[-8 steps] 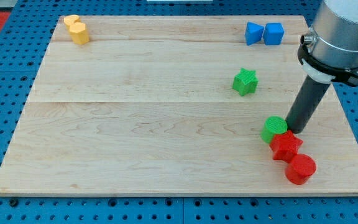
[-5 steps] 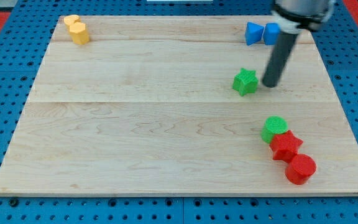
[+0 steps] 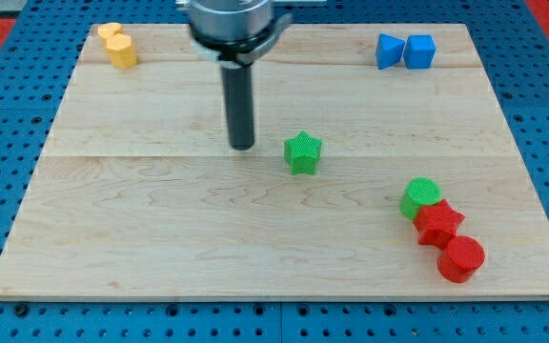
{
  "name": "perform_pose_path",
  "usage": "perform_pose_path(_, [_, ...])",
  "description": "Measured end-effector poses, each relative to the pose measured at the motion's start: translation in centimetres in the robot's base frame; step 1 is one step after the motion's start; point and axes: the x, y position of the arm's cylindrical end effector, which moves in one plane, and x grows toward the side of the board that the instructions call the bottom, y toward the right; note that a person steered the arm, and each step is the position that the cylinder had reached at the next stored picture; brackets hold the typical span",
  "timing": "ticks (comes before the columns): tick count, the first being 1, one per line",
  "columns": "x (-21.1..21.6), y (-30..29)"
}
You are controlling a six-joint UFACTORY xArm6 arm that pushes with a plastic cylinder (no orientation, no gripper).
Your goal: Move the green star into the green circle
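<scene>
The green star [image 3: 303, 152] lies near the middle of the wooden board [image 3: 160, 219]. The green circle [image 3: 419, 198] sits lower at the view's right, well apart from the star. My tip [image 3: 242, 146] rests on the board just to the view's left of the green star, with a small gap between them. The dark rod rises from the tip toward the view's top.
A red star [image 3: 438, 224] touches the green circle's lower side, and a red circle [image 3: 461, 259] sits below that. Two blue blocks [image 3: 405, 50] are at the top right. Two yellow blocks [image 3: 117, 45] are at the top left.
The green star has slid left and down toward the board's middle, farther from the green circle. My tip swept from the star's right side across to its left.
</scene>
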Motion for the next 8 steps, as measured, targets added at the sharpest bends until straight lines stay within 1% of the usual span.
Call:
perform_pose_path(1, [1.4, 6.3])
perform_pose_path(2, [-1.5, 6.1])
perform_pose_path(3, [-3.7, 8.0])
perform_pose_path(4, [-1.1, 14.4])
perform_pose_path(5, [1.4, 16.7])
perform_pose_path(6, [-2.6, 18.5])
perform_pose_path(7, [-2.8, 13.0])
perform_pose_path(8, [4.2, 13.4])
